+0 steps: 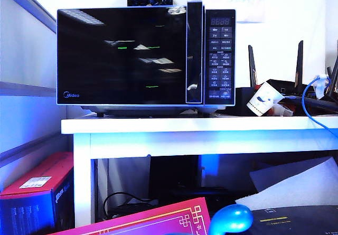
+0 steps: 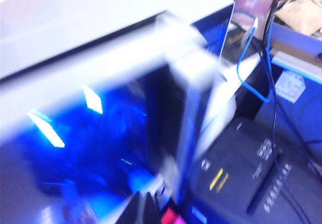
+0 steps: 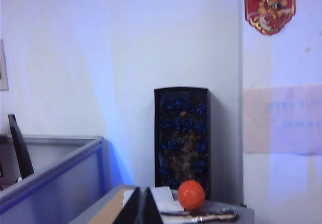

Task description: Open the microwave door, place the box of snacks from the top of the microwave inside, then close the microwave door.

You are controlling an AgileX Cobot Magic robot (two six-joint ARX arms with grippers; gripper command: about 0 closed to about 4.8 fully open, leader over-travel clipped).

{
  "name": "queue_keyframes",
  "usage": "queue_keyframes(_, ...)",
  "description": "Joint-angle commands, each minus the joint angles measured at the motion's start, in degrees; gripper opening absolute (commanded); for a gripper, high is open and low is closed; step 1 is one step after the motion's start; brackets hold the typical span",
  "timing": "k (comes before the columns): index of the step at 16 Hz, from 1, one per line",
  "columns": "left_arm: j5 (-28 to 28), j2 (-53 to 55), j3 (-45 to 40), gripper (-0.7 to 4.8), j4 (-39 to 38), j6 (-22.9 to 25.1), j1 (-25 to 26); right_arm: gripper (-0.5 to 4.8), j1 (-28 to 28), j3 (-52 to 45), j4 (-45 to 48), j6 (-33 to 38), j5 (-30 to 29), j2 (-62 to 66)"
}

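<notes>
The large black microwave [image 1: 145, 55] stands on the white surface [image 1: 158, 125], its glossy glass door [image 1: 121, 55] left of the button panel [image 1: 220, 55]. A dark open carton [image 3: 182, 136] stands upright on top, an orange ball [image 3: 191, 195] before it. A paper cup [image 1: 262, 99] lies right of the microwave.

Left gripper [image 2: 143, 209] dark pointed fingertips, right gripper [image 3: 143, 206] likewise

microwave door [image 1: 121, 55] glossy black glass, mirror-like, silver metallic edge; table [image 1: 158, 125] smooth white; red box [image 1: 37, 193] printed cardboard; orange ball [image 3: 191, 195] smooth matt; left gripper [image 2: 142, 209], right gripper [image 3: 142, 206] matt black
</notes>
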Motion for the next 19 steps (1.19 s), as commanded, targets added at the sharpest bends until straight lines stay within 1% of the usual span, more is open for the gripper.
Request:
queue_keyframes(1, 0.50, 3.26, 0.13, -0.06, 7.13, -0.17, -0.92, -0.01, 0.02, 0.20, 1.92, -0.44, 0.04, -0.17)
queue_keyframes(4, 1.68, 5.73, 0.11, -0.06, 11.02, -0.20, -1.75, -0.01, 0.02, 0.20, 1.92, -0.44, 0.04, -0.11)
queue_keyframes(6, 3.17, 7.26, 0.11, -0.06, 15.30, -0.17, -2.58, -0.01, 0.02, 0.20, 1.88, -0.44, 0.07, -0.11)
queue_keyframes(9, 2.91, 8.79, 0.11, -0.06, 20.87, -0.22, -3.32, -0.01, 0.02, 0.20, 1.99, -1.31, 0.07, 0.02)
queue_keyframes(11, 1.57, 9.53, 0.11, -0.06, 23.08, -0.22, -3.45, -0.01, 0.02, 0.20, 2.10, -1.31, 0.07, 0.26)
queue_keyframes(12, -0.04, 9.81, 0.11, -0.06, 23.80, -0.26, -3.48, -0.01, 0.02, 0.20, 2.10, -1.33, 0.07, 0.31)
queue_keyframes(14, -6.51, 10.54, 0.11, -0.06, 25.44, -0.22, -3.52, -0.01, 0.02, 0.20, 2.08, -1.33, 0.07, 0.55)
queue_keyframes(15, -7.82, 11.19, 0.11, -0.06, 26.82, -0.59, -3.48, -0.01, 0.02, 0.20, 2.08, -1.36, 0.04, 0.57)
queue_keyframes(19, -6.47, 13.09, 0.13, -0.06, 28.48, -0.59, -3.39, -0.01, 0.02, 0.20, 2.08, -1.49, 0.07, 0.59)
